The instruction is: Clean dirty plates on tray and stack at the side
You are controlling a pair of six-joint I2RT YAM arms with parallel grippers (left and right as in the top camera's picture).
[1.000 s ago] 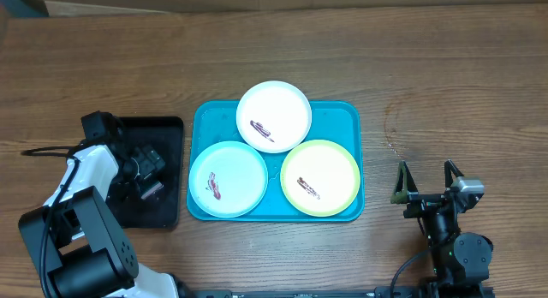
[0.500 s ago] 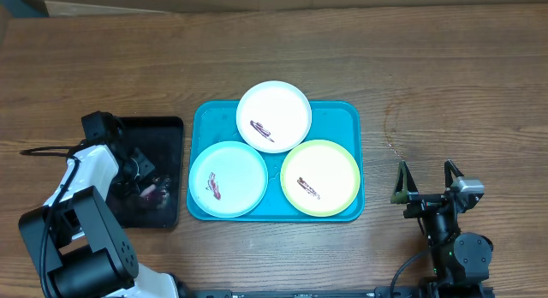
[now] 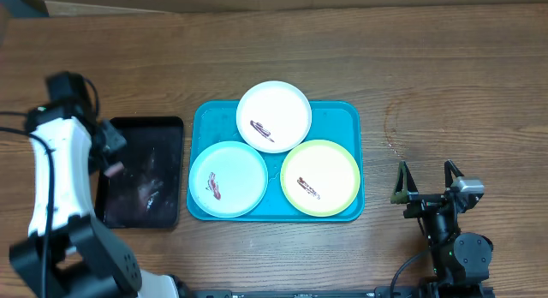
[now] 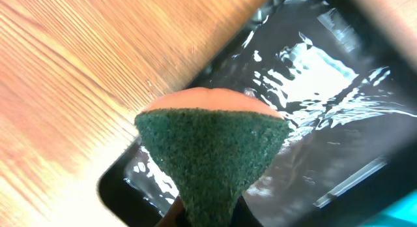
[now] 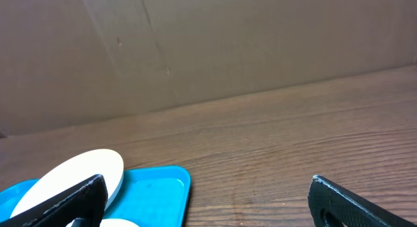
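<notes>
Three smeared plates lie on the turquoise tray (image 3: 342,115): a white plate (image 3: 273,116) at the back, a light blue plate (image 3: 228,179) front left, a yellow-green plate (image 3: 320,177) front right. My left gripper (image 3: 110,157) hangs over the left edge of the black tray (image 3: 163,128), shut on a green and orange sponge (image 4: 212,149) that shows in the lower middle of the left wrist view. Right of the turquoise tray, my right gripper (image 3: 425,180) rests open and holds nothing. Its wrist view shows the white plate (image 5: 71,178) and a corner of the turquoise tray (image 5: 159,188).
The black tray (image 4: 326,122) holds a shallow film of water that glints. Brown cardboard (image 5: 208,44) stands along the table's far edge. Bare wooden table (image 3: 445,75) surrounds both trays.
My left gripper closed on the sponge inside the black tray, then rose and swung left to the tray's edge with it. The right arm and the plates stayed still.
</notes>
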